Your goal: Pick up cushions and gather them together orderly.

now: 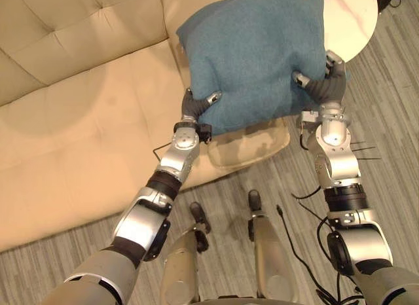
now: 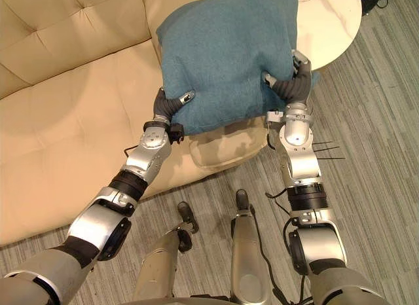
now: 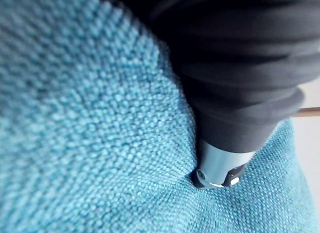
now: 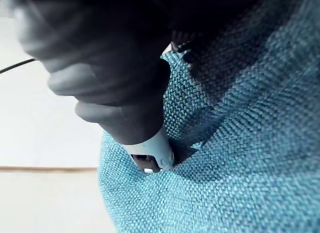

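Note:
A teal woven cushion [image 1: 255,56] hangs in the air over the front edge of the cream sofa [image 1: 78,135], held between both hands. My left hand [image 1: 195,105] pinches its lower left corner, thumb on top of the fabric. At the cushion's right edge my right hand [image 1: 325,88] grips the same way, thumb pressed into the cloth. The left wrist view has the cushion's weave [image 3: 90,133] up close with a fingertip [image 3: 217,165] dug in; the right wrist view shows the cushion [image 4: 240,143] likewise. The sofa's cream armrest [image 1: 255,146] lies below the teal cushion.
A round white table [image 1: 353,23] stands at the back right, partly behind the teal cushion. Grey striped carpet [image 1: 386,122] covers the floor to the right and front. The sofa seat stretches away to the left.

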Robot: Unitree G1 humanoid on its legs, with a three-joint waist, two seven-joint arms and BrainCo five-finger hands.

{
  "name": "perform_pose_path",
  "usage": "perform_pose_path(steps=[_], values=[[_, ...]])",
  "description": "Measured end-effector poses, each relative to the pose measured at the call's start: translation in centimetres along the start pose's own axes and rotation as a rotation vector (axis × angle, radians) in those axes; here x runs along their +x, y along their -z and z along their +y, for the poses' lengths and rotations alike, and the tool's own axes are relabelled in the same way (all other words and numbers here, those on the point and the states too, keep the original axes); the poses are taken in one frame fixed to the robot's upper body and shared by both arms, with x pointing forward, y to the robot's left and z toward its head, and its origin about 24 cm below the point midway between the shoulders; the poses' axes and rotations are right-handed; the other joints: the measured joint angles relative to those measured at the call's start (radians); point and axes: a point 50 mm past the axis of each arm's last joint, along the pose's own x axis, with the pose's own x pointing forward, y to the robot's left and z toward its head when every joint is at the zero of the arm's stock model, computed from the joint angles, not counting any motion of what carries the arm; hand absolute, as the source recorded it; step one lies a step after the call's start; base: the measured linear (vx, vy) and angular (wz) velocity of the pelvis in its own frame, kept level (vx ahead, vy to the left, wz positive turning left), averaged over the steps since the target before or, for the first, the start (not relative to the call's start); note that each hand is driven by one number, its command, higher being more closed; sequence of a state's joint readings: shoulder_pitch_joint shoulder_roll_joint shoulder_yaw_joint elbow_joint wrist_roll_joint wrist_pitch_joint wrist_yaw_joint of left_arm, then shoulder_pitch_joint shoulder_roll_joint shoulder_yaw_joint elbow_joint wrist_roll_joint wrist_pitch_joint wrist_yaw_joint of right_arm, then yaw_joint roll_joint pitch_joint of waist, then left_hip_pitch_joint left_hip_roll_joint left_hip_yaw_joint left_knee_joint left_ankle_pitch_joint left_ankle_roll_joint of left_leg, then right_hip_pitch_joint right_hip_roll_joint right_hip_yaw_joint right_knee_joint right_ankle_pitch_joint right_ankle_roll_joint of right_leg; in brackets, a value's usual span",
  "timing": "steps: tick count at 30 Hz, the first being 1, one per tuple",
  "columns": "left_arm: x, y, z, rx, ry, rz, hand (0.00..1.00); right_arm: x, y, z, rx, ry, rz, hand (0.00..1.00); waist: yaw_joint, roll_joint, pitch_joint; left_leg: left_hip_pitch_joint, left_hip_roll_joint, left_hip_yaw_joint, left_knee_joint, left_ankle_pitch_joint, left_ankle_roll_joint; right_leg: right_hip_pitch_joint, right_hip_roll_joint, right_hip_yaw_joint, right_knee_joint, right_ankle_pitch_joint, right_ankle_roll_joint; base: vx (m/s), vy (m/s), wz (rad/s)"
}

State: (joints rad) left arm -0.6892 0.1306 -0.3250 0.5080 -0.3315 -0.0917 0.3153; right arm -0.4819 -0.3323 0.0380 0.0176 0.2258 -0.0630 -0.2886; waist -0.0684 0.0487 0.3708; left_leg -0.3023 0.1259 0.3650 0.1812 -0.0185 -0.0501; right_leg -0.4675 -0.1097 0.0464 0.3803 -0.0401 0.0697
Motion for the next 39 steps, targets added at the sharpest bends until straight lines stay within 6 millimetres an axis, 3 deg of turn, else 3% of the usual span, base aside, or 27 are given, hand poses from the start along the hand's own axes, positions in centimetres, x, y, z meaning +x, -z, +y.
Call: perform_pose_path(steps=[2, 6, 11, 16, 21, 24, 26, 27, 28, 29, 31, 33, 34, 35, 36, 37, 39], values=[[-2.0, 1.4, -0.3, -0.004, 0.026, 0.018, 1.00, -2.7, 1.1, -0.6, 0.001, -0.002, 0.038, 1.00, -0.001, -0.001, -0.002, 0.045, -0.022, -0.029, -0.044, 0.016, -0.004, 0.042, -0.015, -0.018, 0.000, -0.022, 0.007, 0.12, 0.004, 0.39], [-5.4, 3.3, 0.6, -0.012, 0.013, 0.050, 1.00, -5.6, 3.0, -0.4, 0.020, -0.049, 0.120, 1.00, -0.004, 0.000, -0.020, 0.105, -0.051, -0.065, -0.120, 0.044, -0.004, 0.106, -0.017, -0.030, -0.047, -0.036, 0.012, 0.07, 0.002, 0.20], [-11.6, 5.9, 2.0, -0.072, -0.022, 0.134, 1.00, -10.6, 5.7, 0.0, 0.024, -0.128, 0.286, 1.00, -0.001, 0.000, -0.133, 0.195, -0.057, -0.111, -0.198, 0.064, 0.000, 0.225, -0.013, -0.076, -0.132, -0.035, 0.012, 0.07, 0.004, 0.20], [-15.0, 6.4, 3.5, -0.084, -0.086, 0.172, 1.00, -13.6, 7.0, 1.1, 0.058, -0.177, 0.381, 1.00, 0.025, -0.002, -0.191, 0.248, -0.062, -0.116, -0.218, 0.065, 0.001, 0.296, -0.013, -0.080, -0.182, -0.018, 0.017, 0.04, 0.017, 0.03], [-16.6, 6.9, 4.5, -0.070, -0.125, 0.201, 1.00, -14.7, 7.3, 2.0, 0.092, -0.213, 0.414, 1.00, 0.040, -0.012, -0.197, 0.266, -0.064, -0.113, -0.206, 0.067, 0.005, 0.322, -0.014, -0.066, -0.195, 0.006, 0.021, -0.04, 0.016, -0.02], [-16.5, 6.9, 4.8, -0.062, -0.134, 0.196, 1.00, -15.3, 7.6, 2.2, 0.112, -0.196, 0.439, 1.00, 0.053, -0.036, -0.192, 0.196, -0.054, -0.118, -0.110, 0.042, 0.030, 0.296, -0.014, -0.055, -0.190, 0.026, 0.027, -0.13, 0.010, 0.00], [-16.5, 7.0, 4.8, -0.063, -0.133, 0.200, 1.00, -15.5, 7.7, 2.0, 0.106, -0.191, 0.448, 1.00, 0.054, -0.041, -0.187, 0.131, -0.035, -0.128, -0.034, 0.028, 0.052, 0.269, -0.013, -0.038, -0.164, 0.033, 0.053, -0.14, 0.021, 0.16], [-16.4, 6.9, 4.8, -0.065, -0.128, 0.198, 1.00, -15.4, 7.7, 2.0, 0.106, -0.190, 0.447, 1.00, 0.053, -0.041, -0.181, 0.117, -0.028, -0.129, -0.017, 0.023, 0.059, 0.247, -0.018, -0.023, -0.082, -0.011, 0.044, -0.15, -0.011, 0.48], [-16.4, 7.2, 4.8, -0.062, -0.120, 0.207, 1.00, -15.7, 8.1, 2.1, 0.108, -0.188, 0.465, 1.00, 0.051, -0.049, -0.172, 0.101, -0.030, -0.158, 0.017, 0.020, 0.064, 0.213, -0.020, -0.006, 0.150, -0.117, 0.021, -0.18, -0.065, 0.67], [-16.7, 7.5, 4.9, -0.060, -0.127, 0.223, 1.00, -16.0, 8.5, 2.3, 0.105, -0.194, 0.486, 1.00, 0.058, -0.054, -0.170, 0.095, -0.032, -0.186, 0.037, 0.016, 0.069, 0.225, -0.017, 0.001, 0.305, -0.172, 0.038, -0.19, -0.095, 0.68], [-16.9, 7.5, 5.2, -0.058, -0.140, 0.227, 1.00, -16.1, 8.5, 2.7, 0.090, -0.212, 0.488, 1.00, 0.080, -0.056, -0.171, 0.067, -0.042, -0.229, 0.048, 0.030, 0.060, 0.273, -0.011, 0.016, 0.364, -0.213, 0.038, -0.22, -0.160, 0.63], [-16.8, 7.4, 5.4, -0.057, -0.156, 0.221, 1.00, -15.5, 8.4, 3.2, 0.085, -0.233, 0.467, 1.00, 0.094, -0.050, -0.175, 0.016, -0.041, -0.260, 0.026, 0.074, 0.042, 0.321, 0.013, 0.011, 0.237, -0.293, 0.015, -0.25, -0.211, 0.60], [-16.8, 7.3, 5.4, -0.062, -0.159, 0.217, 1.00, -15.1, 8.3, 3.2, 0.079, -0.240, 0.455, 1.00, 0.107, -0.032, -0.185, -0.025, -0.034, -0.296, -0.010, 0.116, 0.025, 0.335, 0.039, 0.005, 0.135, -0.330, -0.004, -0.30, -0.243, 0.63], [-16.8, 7.4, 5.0, -0.083, -0.164, 0.219, 1.00, -14.9, 8.3, 2.8, 0.058, -0.248, 0.450, 1.00, 0.106, 0.014, -0.182, -0.055, -0.009, -0.337, -0.044, 0.145, 0.017, 0.326, 0.083, -0.036, 0.095, -0.309, -0.021, -0.31, -0.231, 0.73], [-16.9, 7.4, 4.8, -0.089, -0.161, 0.223, 1.00, -15.0, 8.4, 2.6, 0.051, -0.244, 0.456, 1.00, 0.106, 0.026, -0.185, -0.060, 0.004, -0.339, -0.068, 0.142, 0.017, 0.326, 0.098, -0.060, 0.086, -0.301, -0.032, -0.32, -0.206, 1.01], [-16.9, 7.5, 4.4, -0.099, -0.157, 0.230, 1.00, -15.2, 8.7, 2.2, 0.036, -0.238, 0.473, 1.00, 0.097, 0.030, -0.184, -0.051, 0.022, -0.309, -0.121, 0.079, 0.036, 0.333, 0.104, -0.114, 0.062, -0.277, -0.055, -0.31, -0.144, 1.28], [-16.7, 7.5, 3.7, -0.110, -0.129, 0.233, 1.00, -14.9, 9.4, 1.7, 0.017, -0.214, 0.493, 1.00, 0.080, 0.011, -0.173, -0.069, 0.030, -0.171, -0.051, 0.051, 0.050, 0.341, 0.062, -0.196, 0.024, -0.245, -0.086, -0.30, -0.132, 1.29]])
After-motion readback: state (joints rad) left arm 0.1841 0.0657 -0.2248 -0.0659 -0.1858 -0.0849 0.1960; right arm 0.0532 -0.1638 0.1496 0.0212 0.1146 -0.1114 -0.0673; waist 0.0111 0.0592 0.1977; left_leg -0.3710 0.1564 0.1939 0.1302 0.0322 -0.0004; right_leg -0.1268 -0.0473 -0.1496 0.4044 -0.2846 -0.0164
